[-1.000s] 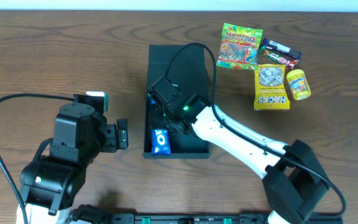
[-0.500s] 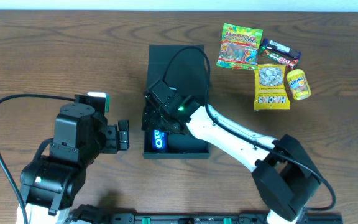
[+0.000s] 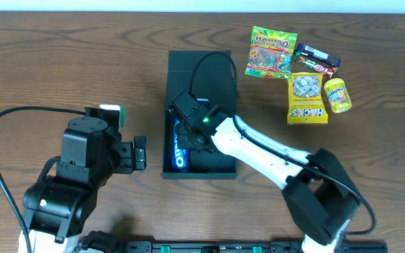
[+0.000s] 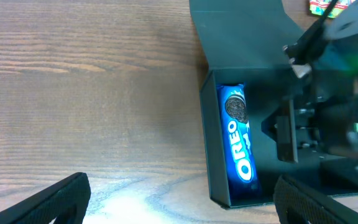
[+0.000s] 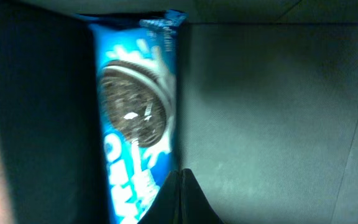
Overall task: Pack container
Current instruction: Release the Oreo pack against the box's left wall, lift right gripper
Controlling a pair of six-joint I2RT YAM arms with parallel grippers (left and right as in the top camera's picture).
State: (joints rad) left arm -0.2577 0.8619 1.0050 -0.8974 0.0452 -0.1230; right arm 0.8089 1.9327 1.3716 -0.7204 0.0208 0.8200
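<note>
The container (image 3: 185, 67) is set mid-tabletop (image 3: 62, 56), with its lid laid flat toward 12 o'clock. An Oreo pack (image 4: 240, 149) is laid along its 9 o'clock wall, and bare floor is seen toward 3 o'clock. The right end effector (image 5: 180, 183) is pressed together inside, gripping nothing. The left end effector (image 3: 138, 152) is spread wide at 9 o'clock, clear of the container.

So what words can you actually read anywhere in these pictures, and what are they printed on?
"OREO": on the blue packet lying in the container.
"HACKS": on the yellow bag.
"HARIBO", barely legible: on the green sweets bag.
Dark bar wrapper and small yellow pouch: print too small to read.
</note>
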